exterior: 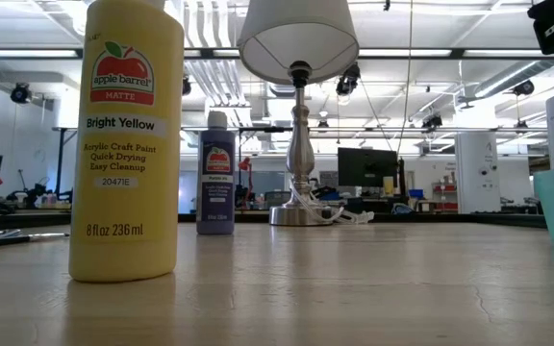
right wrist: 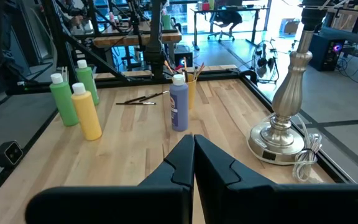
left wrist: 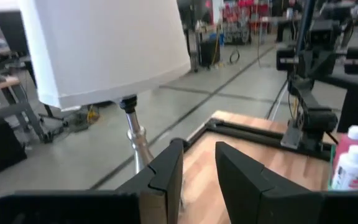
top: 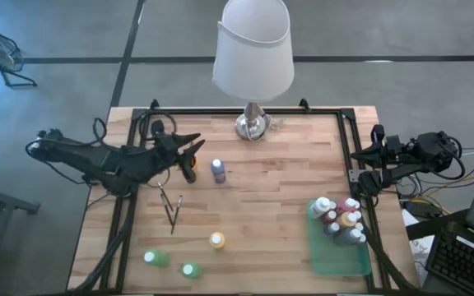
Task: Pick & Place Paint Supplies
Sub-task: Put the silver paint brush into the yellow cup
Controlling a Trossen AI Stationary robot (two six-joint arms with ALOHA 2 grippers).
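Note:
A purple paint bottle (top: 218,170) stands upright mid-table. A yellow bottle (top: 217,240) and two green ones (top: 156,258) (top: 190,270) stand toward the near edge. Two thin paintbrushes (top: 171,207) lie flat, left of centre. Several more white-capped bottles (top: 340,218) stand in the green tray (top: 327,265). My left gripper (top: 197,150) hangs raised above the table, left of the purple bottle, and points level toward the right side. Its fingers (left wrist: 166,168) stand apart with nothing between them. My right gripper (right wrist: 193,140) is shut and empty by the table's right edge.
A tall lamp with a white shade (top: 253,49) stands on its metal base (top: 252,125) at the far middle. A small orange thing (right wrist: 192,92) with thin sticks rising from it stands just left of the purple bottle (right wrist: 178,106). Bare wood lies between the purple bottle and the tray.

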